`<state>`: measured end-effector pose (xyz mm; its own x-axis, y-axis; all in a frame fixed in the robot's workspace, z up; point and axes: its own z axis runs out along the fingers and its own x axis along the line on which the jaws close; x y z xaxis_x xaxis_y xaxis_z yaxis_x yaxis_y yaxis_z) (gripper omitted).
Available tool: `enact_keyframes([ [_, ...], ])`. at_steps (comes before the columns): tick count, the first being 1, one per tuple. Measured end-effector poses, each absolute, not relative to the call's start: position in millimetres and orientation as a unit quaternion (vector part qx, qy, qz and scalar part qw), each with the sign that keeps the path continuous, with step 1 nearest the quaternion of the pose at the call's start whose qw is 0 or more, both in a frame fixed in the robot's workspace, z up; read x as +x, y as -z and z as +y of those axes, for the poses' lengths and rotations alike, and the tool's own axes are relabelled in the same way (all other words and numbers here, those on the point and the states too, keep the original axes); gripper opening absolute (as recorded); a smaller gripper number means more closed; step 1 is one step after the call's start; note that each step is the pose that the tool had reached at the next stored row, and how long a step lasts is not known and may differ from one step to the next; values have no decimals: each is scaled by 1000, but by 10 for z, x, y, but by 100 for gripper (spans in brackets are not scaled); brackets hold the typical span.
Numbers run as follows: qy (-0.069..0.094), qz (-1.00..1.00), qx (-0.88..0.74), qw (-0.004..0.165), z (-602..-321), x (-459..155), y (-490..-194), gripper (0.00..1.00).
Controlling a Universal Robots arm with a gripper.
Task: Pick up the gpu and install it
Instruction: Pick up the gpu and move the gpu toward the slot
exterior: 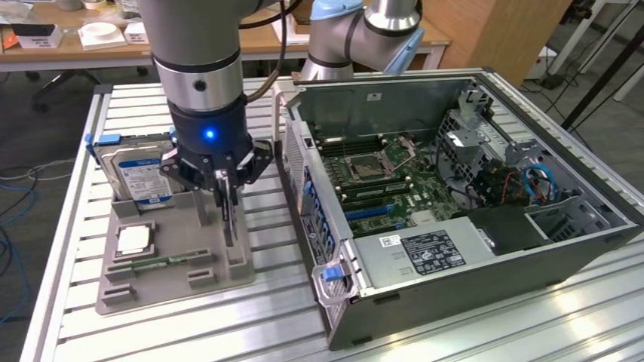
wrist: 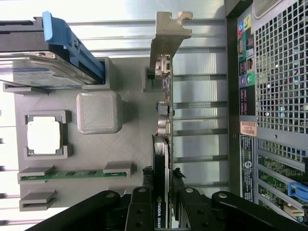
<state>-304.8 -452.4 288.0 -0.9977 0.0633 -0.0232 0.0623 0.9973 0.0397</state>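
grey arm, black wrist, dark gripper
silver-grey tubular arm (exterior: pixel 196 38) with a chrome band, then a black wrist collar with a small blue light (exterior: pixel 208 135) glowing at its six o'clock; a pale blue joint cap (exterior: pixel 337 7) at one o'clock; black linkage gripper (exterior: pixel 223 197), its fingers (wrist: pixel 139 211) studded with round pivot screws.

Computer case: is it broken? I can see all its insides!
Nothing looks broken. The computer case lies open on purpose, with its board showing. The gpu stands on edge in the gray tray, held by the gripper. Nothing is spilled or askew.
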Motion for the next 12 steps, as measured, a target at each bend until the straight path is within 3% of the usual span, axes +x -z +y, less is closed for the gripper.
enact_keyframes([
  [12, -19, 999, 31, 12, -4524, -3048, -2914, 26],
])
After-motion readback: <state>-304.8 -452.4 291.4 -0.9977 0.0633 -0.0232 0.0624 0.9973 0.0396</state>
